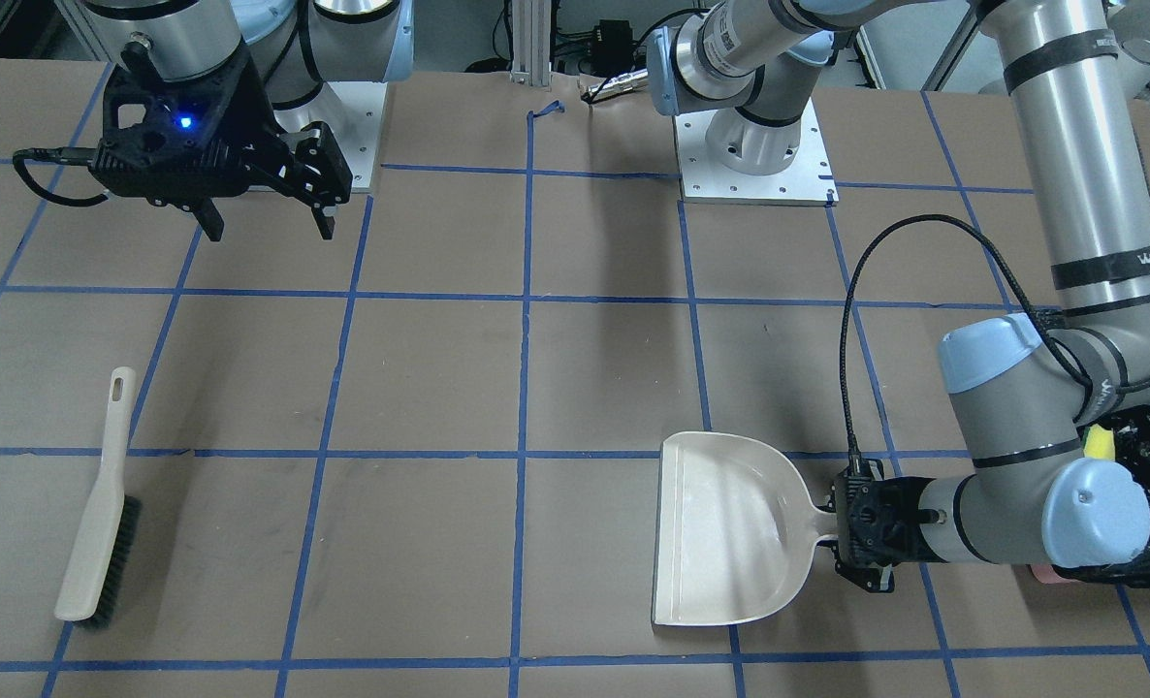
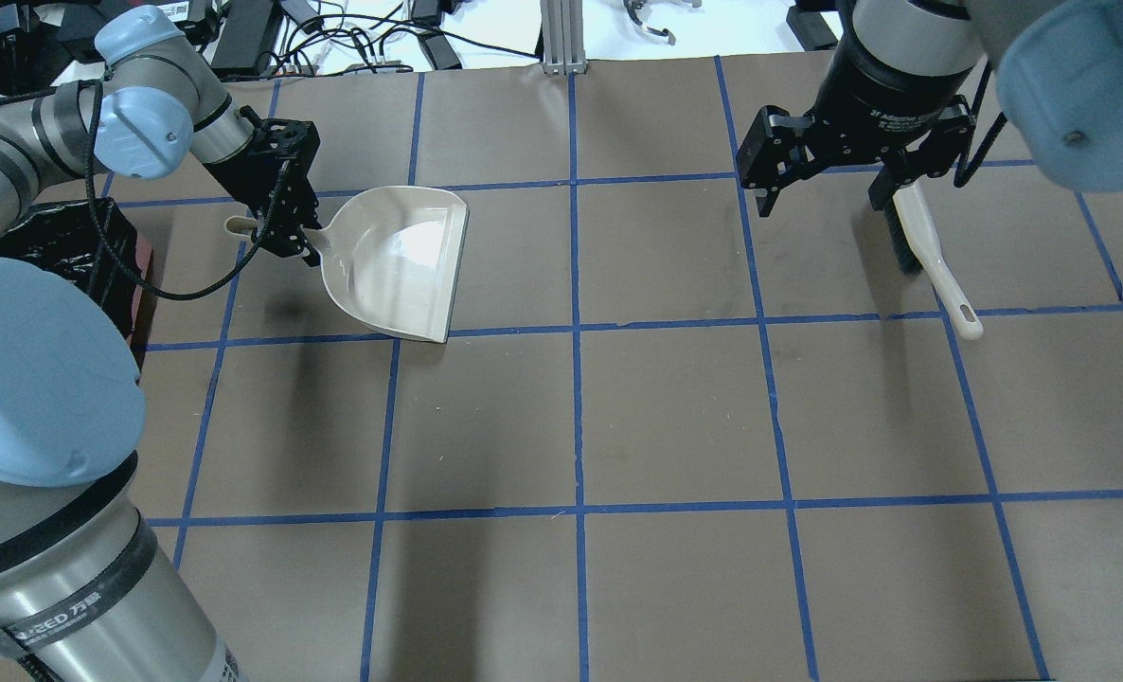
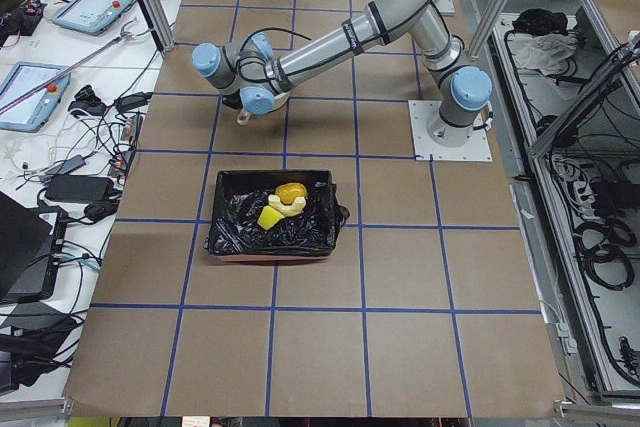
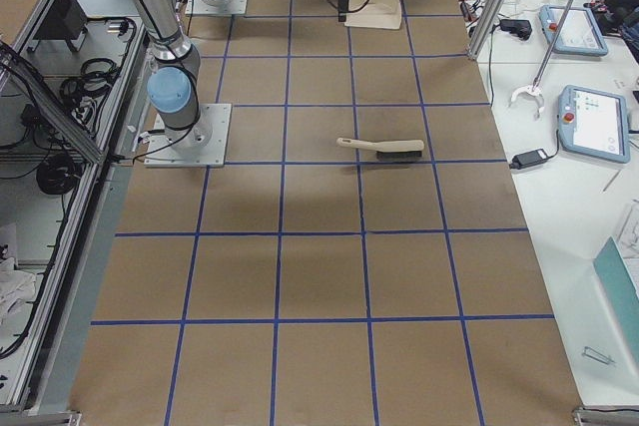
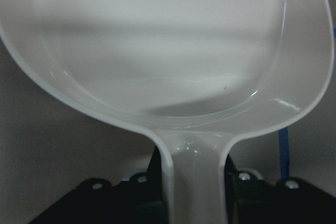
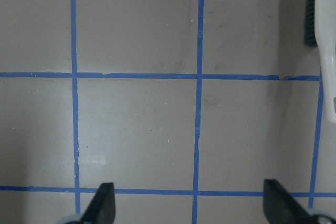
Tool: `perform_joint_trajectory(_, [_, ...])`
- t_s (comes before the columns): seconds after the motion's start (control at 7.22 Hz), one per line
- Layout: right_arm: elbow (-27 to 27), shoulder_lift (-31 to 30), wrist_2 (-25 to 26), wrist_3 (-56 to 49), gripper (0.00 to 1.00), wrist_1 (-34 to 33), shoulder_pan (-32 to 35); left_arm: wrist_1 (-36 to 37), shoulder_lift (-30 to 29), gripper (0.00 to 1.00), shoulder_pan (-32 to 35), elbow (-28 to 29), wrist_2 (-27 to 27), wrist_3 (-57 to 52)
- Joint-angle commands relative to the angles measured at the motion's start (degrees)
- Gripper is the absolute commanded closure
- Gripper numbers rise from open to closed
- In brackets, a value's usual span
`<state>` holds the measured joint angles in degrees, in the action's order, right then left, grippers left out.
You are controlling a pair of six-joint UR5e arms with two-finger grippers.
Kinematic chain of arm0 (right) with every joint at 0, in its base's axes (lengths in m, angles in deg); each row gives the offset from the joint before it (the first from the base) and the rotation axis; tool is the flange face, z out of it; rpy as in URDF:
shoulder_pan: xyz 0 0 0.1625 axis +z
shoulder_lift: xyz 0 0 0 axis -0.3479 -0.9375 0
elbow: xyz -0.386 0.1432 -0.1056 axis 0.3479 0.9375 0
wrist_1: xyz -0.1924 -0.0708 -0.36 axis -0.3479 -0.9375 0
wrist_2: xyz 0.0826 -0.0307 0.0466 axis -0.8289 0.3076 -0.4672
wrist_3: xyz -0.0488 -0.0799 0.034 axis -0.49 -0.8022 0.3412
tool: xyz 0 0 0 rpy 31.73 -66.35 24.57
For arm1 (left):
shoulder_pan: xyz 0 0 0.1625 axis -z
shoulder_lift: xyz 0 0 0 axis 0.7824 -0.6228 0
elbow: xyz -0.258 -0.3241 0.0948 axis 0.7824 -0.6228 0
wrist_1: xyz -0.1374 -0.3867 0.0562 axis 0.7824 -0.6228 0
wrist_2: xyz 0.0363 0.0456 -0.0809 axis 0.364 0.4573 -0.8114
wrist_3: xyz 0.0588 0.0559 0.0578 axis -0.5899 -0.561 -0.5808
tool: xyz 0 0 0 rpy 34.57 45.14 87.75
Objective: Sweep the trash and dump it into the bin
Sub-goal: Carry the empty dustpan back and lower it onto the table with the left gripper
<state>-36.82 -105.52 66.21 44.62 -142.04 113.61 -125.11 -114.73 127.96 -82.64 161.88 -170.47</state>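
The left arm (image 1: 1079, 174) and the right arm (image 1: 177, 39) are fat silver tubes with light blue round caps (image 1: 1094, 509) at the bends and black bands (image 1: 1060, 58), one with white letters. Each stands on a flat white plate (image 1: 788, 174) with small screw holes. The left gripper (image 1: 845, 533) and right gripper (image 1: 270, 228) are black and boxy; the right has a tiny blue light (image 1: 184, 122), and a black braided cable (image 1: 861, 291) loops to the left.

Bright, even light from above; glare flashed off the dustpan (image 2: 401, 275) just beyond the left gripper (image 2: 289, 237), wrist close-up blurred.
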Motion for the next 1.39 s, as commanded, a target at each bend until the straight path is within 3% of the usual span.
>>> perform_joint_trajectory(0.0, [0.00, -0.10, -0.32, -0.09, 0.00, 0.00, 0.09, 0.07, 0.52, 0.31, 0.16, -0.40, -0.10, 0.35])
perform_joint_trajectory(0.28, [0.00, -0.10, 0.03, -0.18, 0.00, -0.09, 0.09, 0.07, 1.83, 0.00, 0.51, -0.40, 0.34, 0.44])
perform_joint_trajectory(0.69, [-0.09, -0.37, -0.23, -0.18, 0.00, 0.00, 0.09, -0.63, 6.22, 0.00, 0.60, -0.31, 0.70, 5.77])
perform_joint_trajectory(1.25, [-0.18, -0.63, -0.50, -0.18, 0.00, 0.00, 0.09, -3.01, 16.05, 0.00, 1.57, -0.31, 0.43, 33.40])
